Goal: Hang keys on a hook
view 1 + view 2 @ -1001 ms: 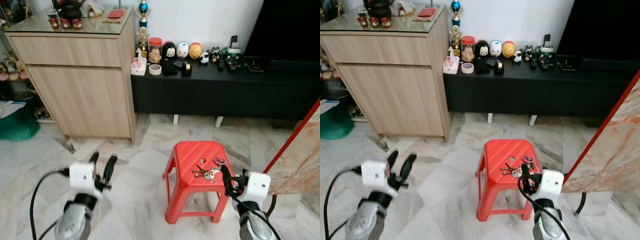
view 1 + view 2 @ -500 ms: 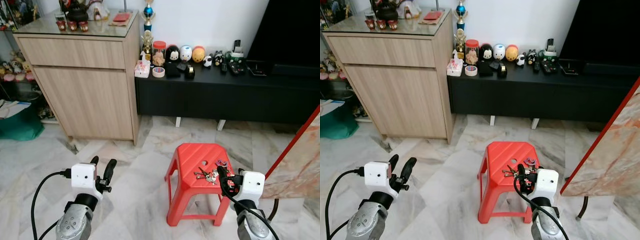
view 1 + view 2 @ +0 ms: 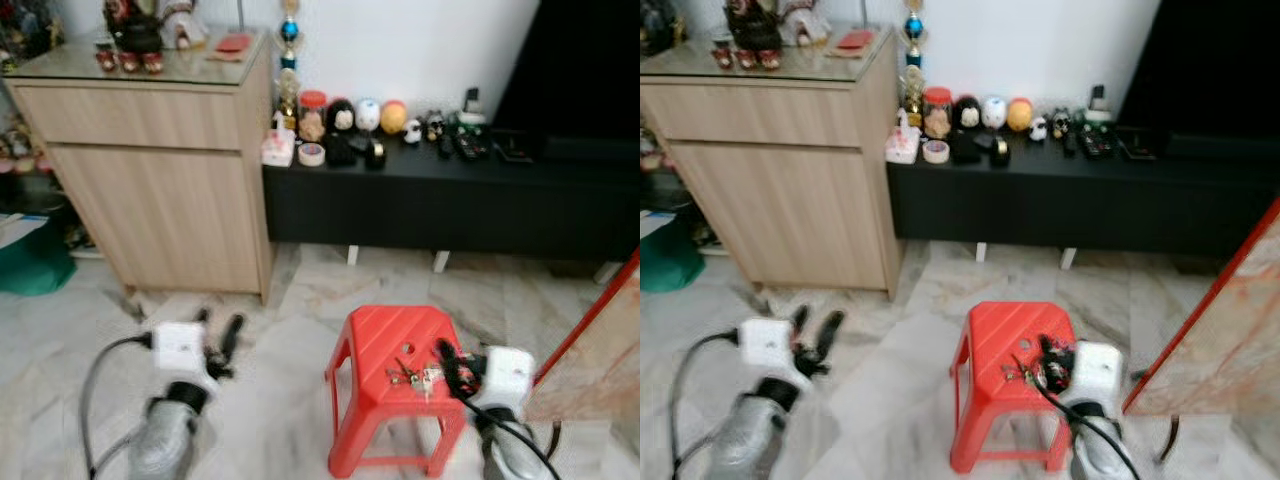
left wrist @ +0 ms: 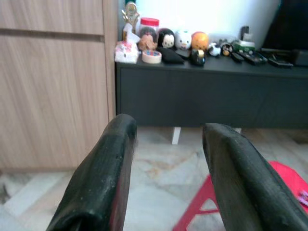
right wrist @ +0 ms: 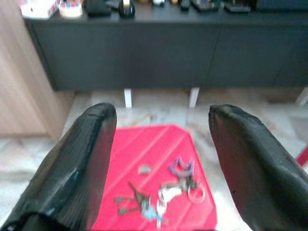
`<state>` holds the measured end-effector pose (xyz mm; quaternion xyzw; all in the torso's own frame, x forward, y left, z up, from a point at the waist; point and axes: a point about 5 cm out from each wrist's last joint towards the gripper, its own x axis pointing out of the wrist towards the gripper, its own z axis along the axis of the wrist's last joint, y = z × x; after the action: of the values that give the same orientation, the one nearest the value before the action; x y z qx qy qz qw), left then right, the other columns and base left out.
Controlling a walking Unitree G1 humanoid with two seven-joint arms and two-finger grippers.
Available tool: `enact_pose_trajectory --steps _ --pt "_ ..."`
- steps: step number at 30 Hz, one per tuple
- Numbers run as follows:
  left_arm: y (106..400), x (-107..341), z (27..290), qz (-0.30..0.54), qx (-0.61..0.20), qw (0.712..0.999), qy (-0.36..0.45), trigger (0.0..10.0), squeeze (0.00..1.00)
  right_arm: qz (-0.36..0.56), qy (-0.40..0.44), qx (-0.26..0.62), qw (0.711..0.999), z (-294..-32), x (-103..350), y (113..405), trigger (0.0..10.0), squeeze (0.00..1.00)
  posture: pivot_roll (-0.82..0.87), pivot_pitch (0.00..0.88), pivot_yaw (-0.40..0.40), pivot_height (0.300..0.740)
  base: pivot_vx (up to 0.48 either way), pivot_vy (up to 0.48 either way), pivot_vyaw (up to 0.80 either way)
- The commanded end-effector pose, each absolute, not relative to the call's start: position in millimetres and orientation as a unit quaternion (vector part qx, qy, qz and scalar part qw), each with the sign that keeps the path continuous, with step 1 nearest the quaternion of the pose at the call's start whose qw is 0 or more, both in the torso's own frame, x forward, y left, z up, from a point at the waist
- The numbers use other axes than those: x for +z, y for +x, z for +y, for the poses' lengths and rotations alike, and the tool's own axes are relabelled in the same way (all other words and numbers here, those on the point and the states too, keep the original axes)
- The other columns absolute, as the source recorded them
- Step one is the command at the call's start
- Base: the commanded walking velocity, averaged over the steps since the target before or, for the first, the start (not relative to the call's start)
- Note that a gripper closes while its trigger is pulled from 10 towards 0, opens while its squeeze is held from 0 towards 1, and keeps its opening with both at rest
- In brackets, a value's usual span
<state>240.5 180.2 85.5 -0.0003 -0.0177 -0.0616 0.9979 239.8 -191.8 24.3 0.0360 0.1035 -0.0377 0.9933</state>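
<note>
We are holding our right gripper [image 5: 161, 144], jaws spread, above the bunch of metal keys [image 5: 161, 195] lying near the red plastic stool's [image 3: 385, 335] right edge. Our left gripper [image 4: 168, 163], jaws also spread, is hanging over the marble floor [image 3: 290, 400].

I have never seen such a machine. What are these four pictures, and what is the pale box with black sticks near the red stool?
It is a walking robot seen through its own cameras. Two pictures come from its head, looking down; two come from its wrists, looking along the fingers. The pale box is a wrist camera, and the black sticks form a pincer. The right pincer is open beside a bunch of keys lying on the red stool. The left pincer is open over the floor. Nothing is held.
</note>
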Motion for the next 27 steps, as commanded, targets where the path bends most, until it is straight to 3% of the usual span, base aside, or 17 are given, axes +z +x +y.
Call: enact_pose_trajectory --steps 1,8,20,27 --pt "240.8 84.1 184.6 -0.012 -0.053 0.999 -0.001 10.0 0.0 0.107 0.04 -0.027 0.993 -184.4 23.9 242.3 10.0 0.0 0.07 0.0 -0.078 0.74 0.326 0.0 0.0" --pt "241.2 82.5 183.3 -0.01 -0.053 0.999 -0.003 10.0 0.0 0.111 0.033 -0.019 0.993 -184.1 23.4 243.6 10.0 0.0 0.07 0.0 -0.079 0.74 0.32 0.0 0.0" --pt "242.8 79.2 183.2 -0.002 -0.05 0.999 -0.004 10.0 0.0 0.11 0.019 -0.013 0.994 -184.3 24.2 247.3 10.0 0.0 0.08 0.0 -0.085 0.74 0.0 0.0 0.03" --pt "243.2 80.3 185.1 -0.004 -0.044 0.999 -0.003 10.0 0.0 0.114 0.022 -0.017 0.993 -185.5 22.2 246.6 10.0 0.0 0.08 0.0 -0.084 0.74 0.268 0.0 0.18"
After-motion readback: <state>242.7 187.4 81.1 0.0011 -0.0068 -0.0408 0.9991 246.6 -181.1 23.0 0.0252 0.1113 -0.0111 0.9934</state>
